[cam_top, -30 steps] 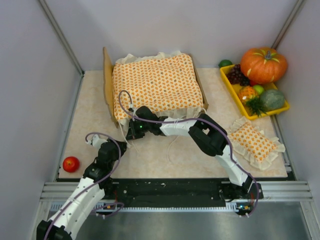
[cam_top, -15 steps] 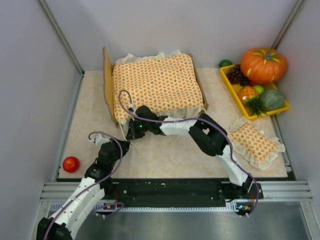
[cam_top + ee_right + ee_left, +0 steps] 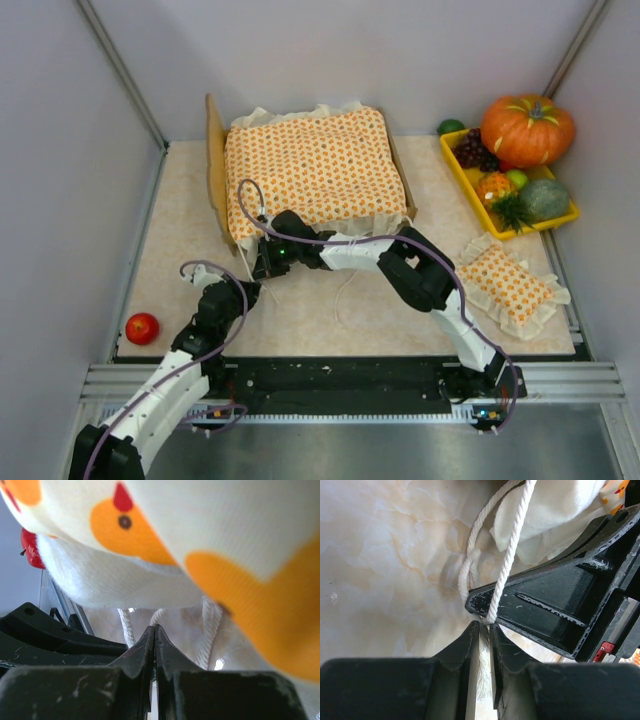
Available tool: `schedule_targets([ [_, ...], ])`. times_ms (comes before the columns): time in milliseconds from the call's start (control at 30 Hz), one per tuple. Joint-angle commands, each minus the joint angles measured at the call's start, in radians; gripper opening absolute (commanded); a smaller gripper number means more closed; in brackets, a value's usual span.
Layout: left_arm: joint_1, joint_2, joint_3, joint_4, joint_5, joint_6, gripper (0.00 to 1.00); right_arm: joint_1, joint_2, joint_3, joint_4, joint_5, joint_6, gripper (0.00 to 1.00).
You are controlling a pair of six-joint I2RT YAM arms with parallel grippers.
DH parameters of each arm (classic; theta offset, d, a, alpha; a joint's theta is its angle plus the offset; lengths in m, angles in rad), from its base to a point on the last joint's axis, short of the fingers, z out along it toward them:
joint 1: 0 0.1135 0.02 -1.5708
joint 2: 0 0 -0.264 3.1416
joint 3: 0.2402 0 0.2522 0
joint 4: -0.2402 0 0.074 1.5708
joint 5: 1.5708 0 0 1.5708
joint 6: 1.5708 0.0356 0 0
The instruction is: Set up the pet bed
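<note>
Pet bed (image 3: 214, 150) sits back left on the bench (image 3: 330, 310) under its bedspread (image 3: 315, 165), right end effector (image 3: 154, 628) fully shut at the near corner, gripping the white cord, while the left end effector (image 3: 485, 626) is pinched almost closed on the white cord (image 3: 512, 545).

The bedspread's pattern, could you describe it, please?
Cream bedspread with small orange motifs; clearest in the right wrist view.
</note>
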Motion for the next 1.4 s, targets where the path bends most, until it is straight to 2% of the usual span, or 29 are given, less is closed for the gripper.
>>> schedule_targets([
  [0,0.0,0.009,-0.034,0.082,-0.025,0.014,0.15,0.015,0.019,-0.012,-0.143,-0.083,0.057,0.0],
  [167,0.0,-0.009,-0.027,0.033,-0.024,0.012,0.0,0.012,0.018,-0.012,-0.142,-0.069,0.061,0.01],
  [300,0.0,-0.065,-0.019,-0.054,-0.012,0.017,0.0,0.009,0.022,-0.002,-0.143,-0.062,0.064,0.01],
  [367,0.0,-0.087,-0.019,-0.086,-0.016,0.004,0.0,0.006,0.022,-0.005,-0.142,-0.057,0.058,0.05],
  [533,0.0,-0.141,-0.019,-0.166,-0.015,-0.005,0.0,-0.003,0.01,-0.014,-0.142,-0.023,0.054,0.08],
  [900,0.0,-0.153,-0.007,-0.206,-0.005,0.003,0.0,-0.005,-0.005,-0.034,-0.142,0.0,0.035,0.12],
  [1167,0.0,-0.165,-0.007,-0.222,-0.042,-0.005,0.0,-0.005,-0.177,-0.17,-0.128,0.138,-0.092,0.27],
  [1367,0.0,-0.161,-0.004,-0.215,-0.051,-0.002,0.0,0.007,-0.274,-0.282,-0.128,0.223,-0.173,0.31],
])
